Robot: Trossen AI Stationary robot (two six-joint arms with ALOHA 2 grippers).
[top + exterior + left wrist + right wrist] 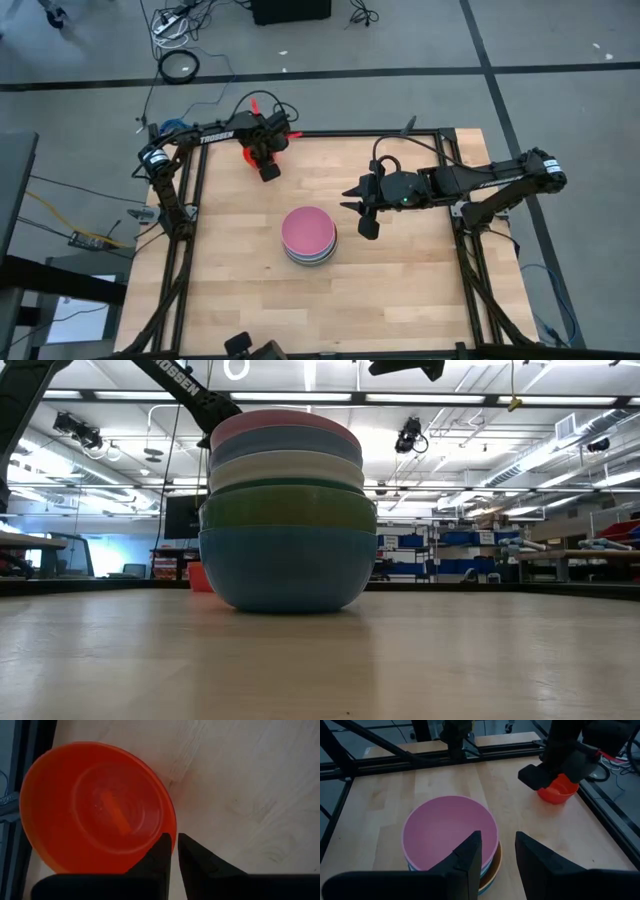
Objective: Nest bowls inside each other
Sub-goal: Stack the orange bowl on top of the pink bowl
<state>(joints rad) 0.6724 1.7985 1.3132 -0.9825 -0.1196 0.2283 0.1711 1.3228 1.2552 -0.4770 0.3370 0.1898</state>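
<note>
A stack of nested bowls (308, 236) stands upright mid-table, its blue bottom bowl (288, 570) resting on the wood and a pink bowl (450, 830) on top. A small red bowl (95, 807) is at the far left corner of the table, under my left gripper (174, 839), which is shut just above its rim. My right gripper (498, 837) hovers open and empty just right of the stack, slanting down toward it. My left gripper is empty, its shut fingers just over the red bowl's rim (172, 831). The fingers come from above, pointing down. The bowl stays upright, its opening up, on the table.
Black frame rails (395, 757) run along the table's edges, close behind the red bowl. Bare wood (400, 290) lies near and to the right of the stack. In the low view the stack hides most of the red bowl (198, 576).
</note>
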